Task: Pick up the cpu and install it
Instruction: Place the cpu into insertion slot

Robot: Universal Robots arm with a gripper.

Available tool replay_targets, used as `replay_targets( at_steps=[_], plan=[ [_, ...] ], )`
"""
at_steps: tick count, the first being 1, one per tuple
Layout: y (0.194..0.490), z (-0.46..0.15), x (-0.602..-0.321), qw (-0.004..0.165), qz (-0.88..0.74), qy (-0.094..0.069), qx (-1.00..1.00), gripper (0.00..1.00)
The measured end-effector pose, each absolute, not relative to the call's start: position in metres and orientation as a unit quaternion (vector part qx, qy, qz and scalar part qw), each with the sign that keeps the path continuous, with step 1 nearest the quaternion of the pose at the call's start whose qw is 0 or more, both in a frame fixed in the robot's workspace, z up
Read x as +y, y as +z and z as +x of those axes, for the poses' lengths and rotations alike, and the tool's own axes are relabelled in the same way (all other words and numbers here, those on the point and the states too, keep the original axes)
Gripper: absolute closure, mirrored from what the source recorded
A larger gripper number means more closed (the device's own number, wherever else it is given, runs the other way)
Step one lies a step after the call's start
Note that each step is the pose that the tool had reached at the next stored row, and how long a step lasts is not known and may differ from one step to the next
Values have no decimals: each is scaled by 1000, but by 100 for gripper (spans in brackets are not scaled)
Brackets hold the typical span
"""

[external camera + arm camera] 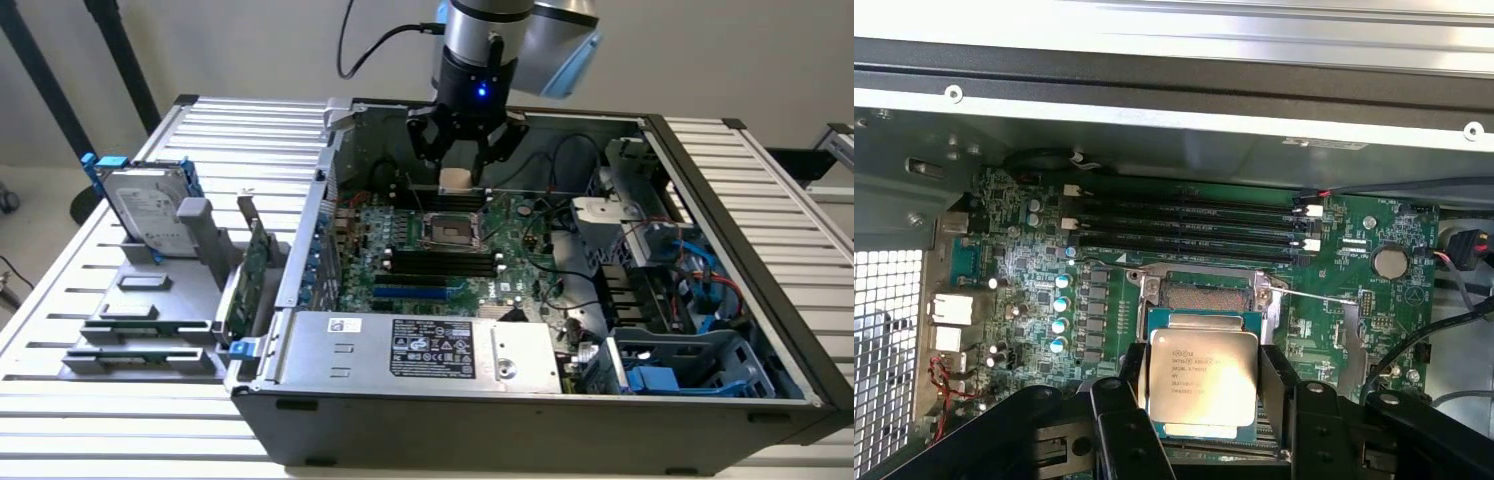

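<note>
The cpu [1201, 375], a small square chip with a dull silver top and printed lettering, sits between my gripper's black fingers [1129, 405], which are shut on its two opposite edges. In the exterior view my gripper [461, 172] hangs inside the open computer case with the cpu [458, 181] at its tips, a short way above the motherboard. The black metal-framed socket [451, 232] lies just beneath and slightly nearer the case front. In the wrist view the socket [1204, 293] shows open just beyond the held chip.
Memory slots [1194, 225] run beside the socket. A grey power supply [427, 350] fills the case front, with cables and blue drive bays [694, 290] at the exterior view's right. A hard drive in blue brackets [144, 210] and an expansion card [247, 275] stand outside on the slatted table.
</note>
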State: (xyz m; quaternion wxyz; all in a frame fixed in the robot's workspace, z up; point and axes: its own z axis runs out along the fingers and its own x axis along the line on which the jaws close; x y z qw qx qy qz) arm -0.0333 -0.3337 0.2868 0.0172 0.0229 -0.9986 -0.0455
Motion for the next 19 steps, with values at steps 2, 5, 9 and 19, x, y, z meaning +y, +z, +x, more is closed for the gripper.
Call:
replay_targets(
  at_steps=[2, 5, 9, 19],
  plan=[
    [286, -33, -334, 17, 8, -46, -999, 45],
    [284, -33, -334, 15, -19, -46, -999, 45],
    [282, -33, -334, 14, -56, -47, -997, 45],
    [273, -33, -334, 9, -146, -48, -988, 45]
  ],
)
